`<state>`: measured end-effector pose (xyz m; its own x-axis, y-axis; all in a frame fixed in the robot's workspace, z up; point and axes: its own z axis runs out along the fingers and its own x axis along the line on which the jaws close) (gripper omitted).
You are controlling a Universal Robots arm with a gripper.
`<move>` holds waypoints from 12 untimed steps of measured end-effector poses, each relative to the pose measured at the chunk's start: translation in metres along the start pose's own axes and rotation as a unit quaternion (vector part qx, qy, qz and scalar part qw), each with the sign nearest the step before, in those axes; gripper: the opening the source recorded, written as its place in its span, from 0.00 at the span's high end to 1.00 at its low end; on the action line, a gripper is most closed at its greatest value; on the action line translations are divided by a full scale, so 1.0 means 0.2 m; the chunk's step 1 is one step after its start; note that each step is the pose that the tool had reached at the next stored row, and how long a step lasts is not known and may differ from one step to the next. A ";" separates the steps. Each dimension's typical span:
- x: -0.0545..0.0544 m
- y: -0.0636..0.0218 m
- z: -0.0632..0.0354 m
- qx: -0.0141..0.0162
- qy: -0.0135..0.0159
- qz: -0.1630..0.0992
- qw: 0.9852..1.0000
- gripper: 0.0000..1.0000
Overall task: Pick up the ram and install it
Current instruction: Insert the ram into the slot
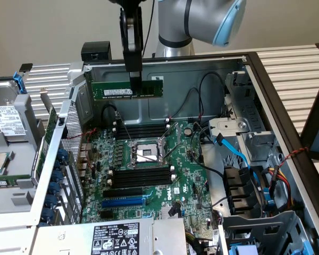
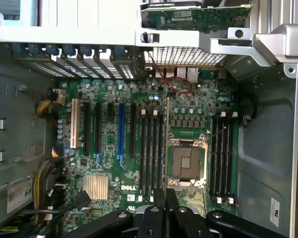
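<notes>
Clearly the ram (image 1: 111, 90) is off the board and in the air: the dark-green stick hangs level, long edge horizontal, above the open computer case (image 1: 212, 66), in front of its rear wall and well above the motherboard (image 1: 181, 175). The end effector (image 1: 134, 79) is clamped on it from above, its narrow fingers pinching the two flat faces near mid-length, just beside the white label (image 1: 118, 91).

In the wrist view the stick shows edge-on as a thin line (image 2: 167, 139) running out from between the fingers (image 2: 159, 203). It lies over the board between the CPU socket (image 2: 187, 161) and one bank of black memory slots (image 2: 151, 148). In the exterior view the two banks of slots (image 1: 141, 177) flank that socket (image 1: 146, 152), apart from the blue expansion slot (image 1: 122, 203).

As a thing to handle, the ram looks light, thin and stiff, so a modest pinch should carry it. It is likely fragile too: the chips and the contact edge should stay untouched. A hold on the top edge near the middle, as here, seems the sound place, since it keeps the stick balanced and the lower edge free.
</notes>
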<state>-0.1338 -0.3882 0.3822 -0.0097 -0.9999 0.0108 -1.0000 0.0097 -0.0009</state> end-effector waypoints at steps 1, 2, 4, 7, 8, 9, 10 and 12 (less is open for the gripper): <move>0.00 -0.001 0.009 0.000 0.000 0.000 1.000 0.87; 0.00 -0.002 0.018 0.000 0.000 0.000 1.000 0.87; 0.00 -0.008 0.036 0.000 0.000 0.000 1.000 0.87; 0.00 -0.027 0.066 0.000 0.000 0.000 1.000 0.87; 0.00 -0.032 0.076 0.000 0.000 0.000 1.000 0.87; 0.00 -0.037 0.085 0.000 0.000 0.000 1.000 0.87; 0.00 -0.041 0.094 0.000 0.000 0.000 1.000 0.87; 0.00 -0.044 0.109 0.000 0.001 0.000 1.000 0.87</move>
<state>-0.1250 -0.3882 0.3603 -0.0094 -0.9999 0.0133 -1.0000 0.0094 -0.0008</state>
